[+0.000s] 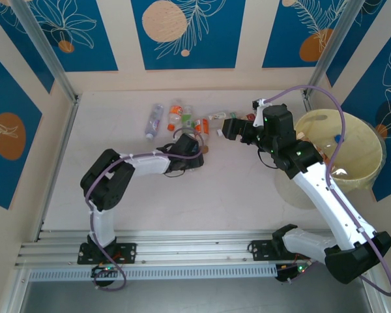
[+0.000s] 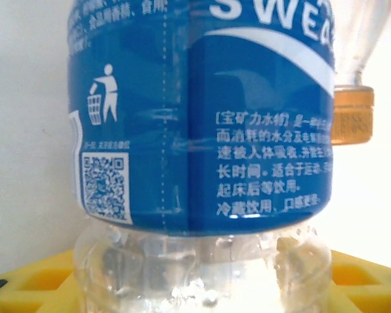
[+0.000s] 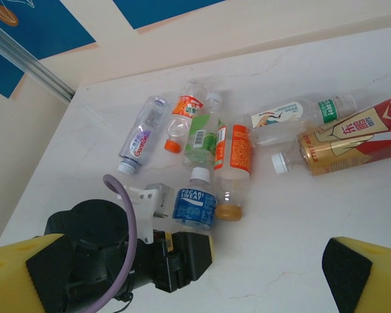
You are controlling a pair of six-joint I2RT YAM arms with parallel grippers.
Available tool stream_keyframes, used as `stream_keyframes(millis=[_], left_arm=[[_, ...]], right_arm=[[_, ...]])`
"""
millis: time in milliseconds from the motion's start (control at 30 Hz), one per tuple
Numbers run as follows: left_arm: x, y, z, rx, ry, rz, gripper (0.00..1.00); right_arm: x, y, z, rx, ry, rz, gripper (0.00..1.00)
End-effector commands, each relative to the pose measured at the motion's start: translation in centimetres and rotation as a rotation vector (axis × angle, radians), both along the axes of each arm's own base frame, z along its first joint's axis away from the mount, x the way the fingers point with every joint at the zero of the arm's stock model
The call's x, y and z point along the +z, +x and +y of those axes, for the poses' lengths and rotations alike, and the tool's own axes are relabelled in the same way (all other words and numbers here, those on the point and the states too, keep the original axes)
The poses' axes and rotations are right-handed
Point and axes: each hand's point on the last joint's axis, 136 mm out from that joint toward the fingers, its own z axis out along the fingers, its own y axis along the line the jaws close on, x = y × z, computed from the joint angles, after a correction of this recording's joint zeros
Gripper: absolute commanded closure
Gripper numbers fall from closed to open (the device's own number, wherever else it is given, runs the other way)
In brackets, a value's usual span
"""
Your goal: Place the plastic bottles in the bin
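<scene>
The room is boxed in by cream walls (image 1: 120, 78) with blue panels of white leaves and orange discs, and the pale marbled table (image 1: 202, 195) runs out from the arms' bases at six o'clock. Over at three o'clock stands the bin (image 1: 368, 166), a wide pale yellow tub at the table's edge, just beside the right arm's forearm. The bottles (image 1: 182, 120) lie loosely together up at twelve o'clock, all of them on the table. From the right wrist I can pick out a clear one with a purple label (image 3: 141, 138) at the left of the group, an orange-labelled one (image 3: 186, 107) with an orange cap, a green-labelled one (image 3: 201, 132), and an orange-and-white one (image 3: 234, 156) with an amber cap at its lower end. A white-labelled one with a green band (image 3: 293, 117) and a red-and-gold one (image 3: 352, 140) with a white cap lie off to the right. Nearest the arms is the blue-labelled bottle (image 3: 195, 205), white cap pointing away. The left gripper (image 1: 197, 142) has its yellow fingers (image 2: 32, 277) on either side of this bottle, which looms large in the left wrist view, but I cannot tell whether they press on it. The right gripper (image 1: 233, 127) hovers at about one o'clock just right of the group, its fingers (image 3: 26, 274) spread wide with nothing between them.
</scene>
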Motion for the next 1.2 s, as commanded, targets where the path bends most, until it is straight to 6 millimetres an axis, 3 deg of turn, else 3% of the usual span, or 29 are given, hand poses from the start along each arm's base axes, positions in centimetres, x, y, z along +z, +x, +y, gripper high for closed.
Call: stream_keyframes(millis=[0,300,600,767,933,1167], left_arm=[[2.2,-0.1,-0.8,-0.103,-0.056,-0.096,0.54],[9.8,-2.2,-2.5,-0.357,-0.231,-0.420,0.63],[16.4,-6.0,-4.1,-0.606,-0.377,-0.613,0.65],[18.2,-7.2,-4.9,-0.654,-0.439,-0.645,0.63],[19.3,-8.2,-6.0,-0.706,-0.462,-0.669,0.63],[19.7,-9.2,-7.0,-0.743,-0.471,-0.678,0.63]], right_arm=[[-0.2,-0.1,0.1,-0.003,-0.001,-0.009,0.01],[-0.2,-0.1,0.5,0.003,0.041,-0.018,0.00],[-1.2,-0.7,3.0,0.139,0.159,0.076,0.00],[-2.1,-0.6,4.4,0.219,0.211,0.159,0.01],[-3.0,0.6,4.9,0.192,0.233,0.216,0.01],[-2.7,2.8,4.6,0.106,0.319,0.184,0.29]])
